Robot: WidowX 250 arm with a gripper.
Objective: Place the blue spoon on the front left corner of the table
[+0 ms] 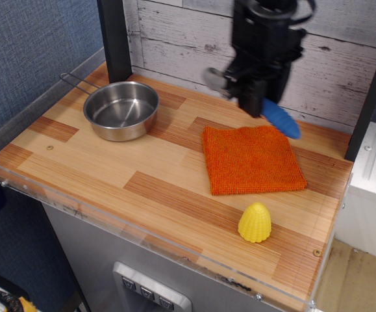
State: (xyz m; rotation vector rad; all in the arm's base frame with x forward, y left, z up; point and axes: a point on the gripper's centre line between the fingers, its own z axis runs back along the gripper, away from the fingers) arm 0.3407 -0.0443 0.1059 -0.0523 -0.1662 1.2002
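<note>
My hand [255, 97] grips the blue spoon [275, 116] in the air at upper centre, above the orange cloth [251, 160]; its handle slants down-right, its bowl points left. The tabletop [110, 169] corner I want lies far off, lower left of the frame

blue spoon [280, 119]: airborne, tilted, silver bowl left, handle lower right | table [110, 170]: wooden butcher-block

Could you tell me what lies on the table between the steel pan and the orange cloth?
Nothing: only bare table separates the pan from the cloth in this view.
</note>
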